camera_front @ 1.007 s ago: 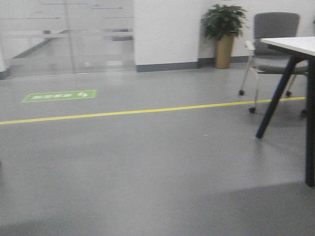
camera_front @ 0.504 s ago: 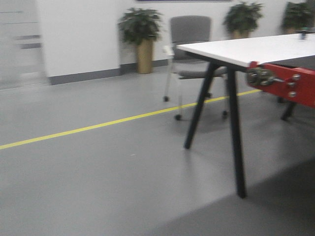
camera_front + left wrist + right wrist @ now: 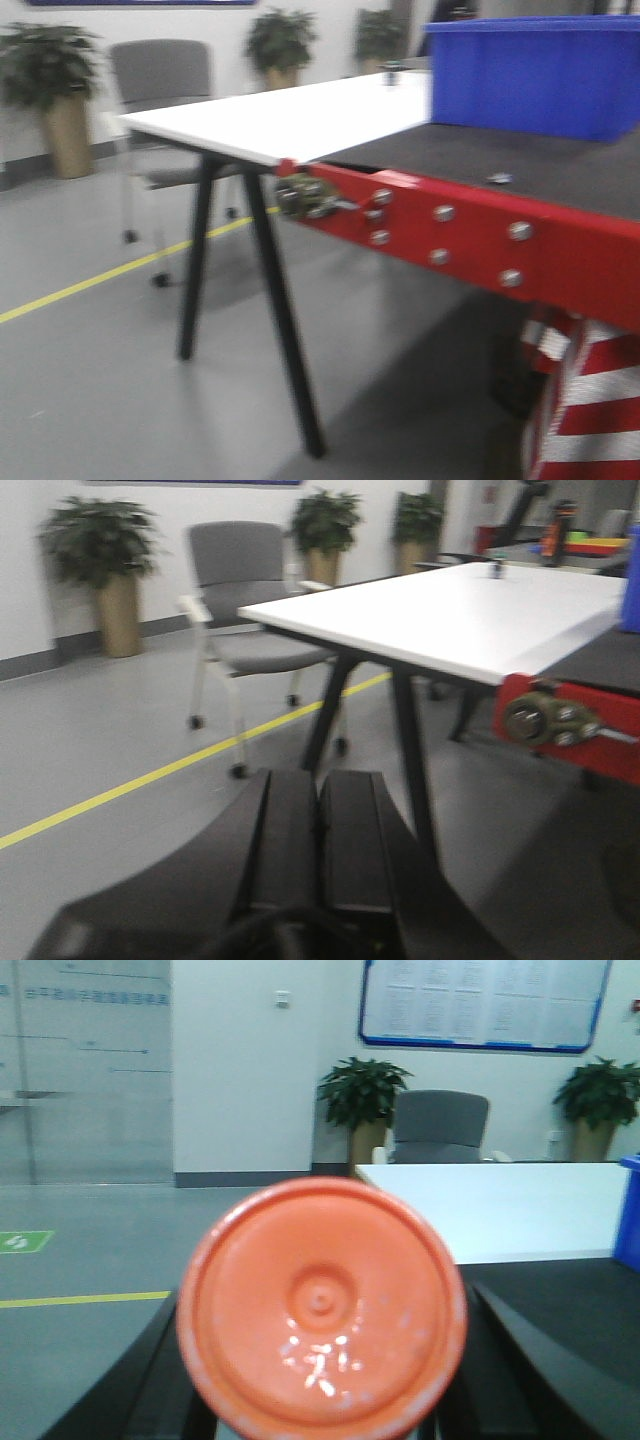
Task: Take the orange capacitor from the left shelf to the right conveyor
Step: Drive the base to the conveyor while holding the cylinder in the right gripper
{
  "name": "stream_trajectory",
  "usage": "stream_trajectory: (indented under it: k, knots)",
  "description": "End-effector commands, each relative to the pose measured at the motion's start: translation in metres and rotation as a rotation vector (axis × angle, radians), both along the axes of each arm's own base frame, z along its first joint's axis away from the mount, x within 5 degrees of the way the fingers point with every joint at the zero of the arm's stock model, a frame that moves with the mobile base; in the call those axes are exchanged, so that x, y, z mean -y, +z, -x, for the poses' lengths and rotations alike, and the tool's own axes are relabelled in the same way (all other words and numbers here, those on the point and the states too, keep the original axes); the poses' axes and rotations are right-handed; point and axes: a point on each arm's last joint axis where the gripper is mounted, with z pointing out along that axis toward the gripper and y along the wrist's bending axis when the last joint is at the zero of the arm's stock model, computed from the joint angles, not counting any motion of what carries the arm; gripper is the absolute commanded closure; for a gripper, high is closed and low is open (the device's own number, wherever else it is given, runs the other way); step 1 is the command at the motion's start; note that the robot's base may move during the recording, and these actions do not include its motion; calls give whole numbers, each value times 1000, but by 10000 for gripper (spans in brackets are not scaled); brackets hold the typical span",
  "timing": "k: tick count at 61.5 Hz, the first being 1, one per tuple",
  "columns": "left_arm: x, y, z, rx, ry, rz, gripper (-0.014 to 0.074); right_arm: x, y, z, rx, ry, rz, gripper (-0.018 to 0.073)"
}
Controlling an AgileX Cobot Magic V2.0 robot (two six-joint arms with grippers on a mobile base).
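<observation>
The front view, filled by bare floor a second ago, is now taken up by the red-framed right conveyor (image 3: 520, 165), its dark belt carrying a blue bin (image 3: 540, 75) beside a white tabletop (image 3: 300, 115); the base is judged to have been swung towards the drop-off. The orange capacitor (image 3: 320, 1305) is seen end-on, clamped between the dark fingers of the right end effector (image 3: 322, 1360), with the belt lying ahead and to the right of it. The left end effector (image 3: 320, 780) is carried with its fingers pressed together, empty. The left shelf is out of view. Pickup is judged complete, and placement on the belt remains.
</observation>
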Motion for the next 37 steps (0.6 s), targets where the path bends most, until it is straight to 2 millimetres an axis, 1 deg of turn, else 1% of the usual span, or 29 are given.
stream_trajectory:
  k: [1,37]
  knots:
    - [0,10,2,96,-4,10,701,5,16,6,112,-12,-61,503]
    - [0,10,2,94,-4,10,701,5,16,6,112,-12,-61,503]
